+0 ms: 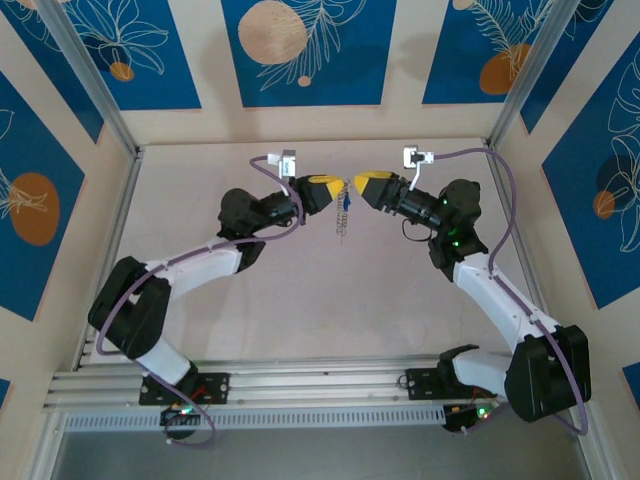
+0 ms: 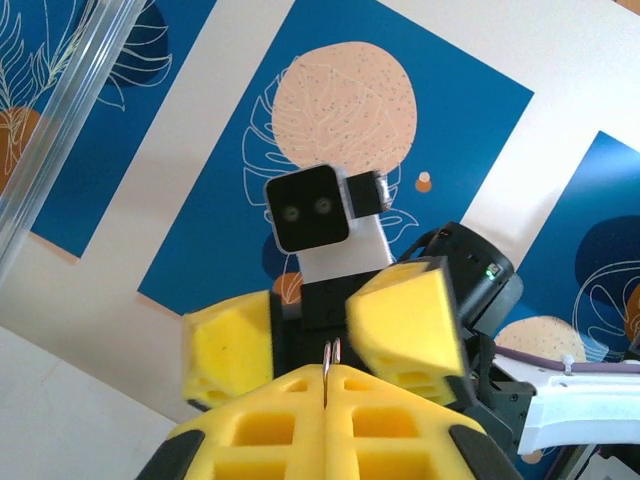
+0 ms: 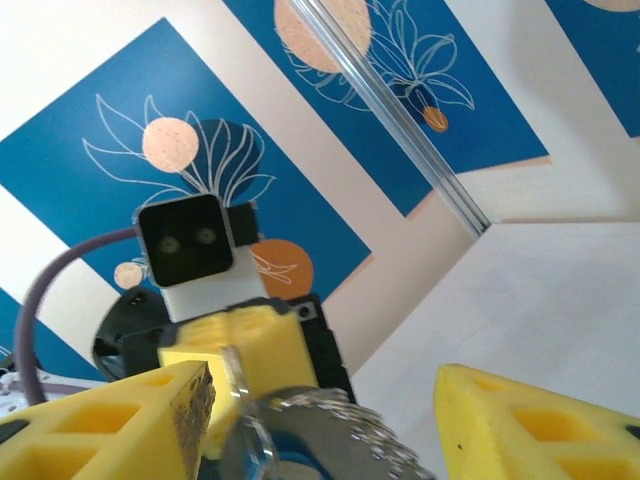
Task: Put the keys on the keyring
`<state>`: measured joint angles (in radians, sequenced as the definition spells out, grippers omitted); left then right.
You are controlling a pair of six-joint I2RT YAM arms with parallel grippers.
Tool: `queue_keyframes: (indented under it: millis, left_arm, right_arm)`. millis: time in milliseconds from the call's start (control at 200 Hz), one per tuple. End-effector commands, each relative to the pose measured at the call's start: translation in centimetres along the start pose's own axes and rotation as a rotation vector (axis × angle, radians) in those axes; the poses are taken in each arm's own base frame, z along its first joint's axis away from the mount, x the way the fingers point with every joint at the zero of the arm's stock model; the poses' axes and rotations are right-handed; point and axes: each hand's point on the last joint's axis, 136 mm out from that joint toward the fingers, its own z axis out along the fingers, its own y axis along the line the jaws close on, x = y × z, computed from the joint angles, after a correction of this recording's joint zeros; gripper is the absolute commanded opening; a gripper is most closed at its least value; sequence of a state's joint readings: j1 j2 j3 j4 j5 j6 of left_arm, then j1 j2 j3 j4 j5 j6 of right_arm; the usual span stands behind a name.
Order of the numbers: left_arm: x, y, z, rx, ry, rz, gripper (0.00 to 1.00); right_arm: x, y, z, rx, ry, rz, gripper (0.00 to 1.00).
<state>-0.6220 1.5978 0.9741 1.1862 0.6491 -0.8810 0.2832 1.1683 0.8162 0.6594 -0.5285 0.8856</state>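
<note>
While both arms stretch inward above the table (image 1: 300, 310), tips almost meeting, the left gripper (image 1: 338, 190) is pinched tight on the keyring (image 1: 344, 215). The ring hangs down with the blue key (image 1: 349, 203). The right gripper (image 3: 325, 420) holds its 2 fingers wide apart, either side of the ring.

The left gripper (image 2: 328, 392) has its yellow fingers (image 2: 262, 430) pressed together, pinching the thin metal keyring (image 2: 331, 358). Facing it is the right gripper (image 2: 318, 338), spread wide, before blue wall panels (image 2: 205, 190).
</note>
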Motion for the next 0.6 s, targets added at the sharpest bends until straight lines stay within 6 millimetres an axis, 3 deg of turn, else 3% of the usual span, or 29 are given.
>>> queue_keyframes:
  millis: [0, 445, 595]
  left_arm:
    - [-2.6, -1.1, 0.4, 0.044, -0.078, 0.019, 0.00]
    - [-2.9, -0.3, 0.8, 0.052, -0.102, -0.018, 0.00]
    - [-3.0, -0.4, 0.9, 0.057, -0.099, -0.015, 0.00]
  right_arm:
    - [-0.7, 1.5, 0.1, -0.056, -0.033, -0.033, 0.61]
    - [0.8, 0.4, 0.7, -0.049, -0.006, -0.005, 0.50]
    - [1.1, -0.2, 0.8, -0.042, -0.001, 0.005, 0.40]
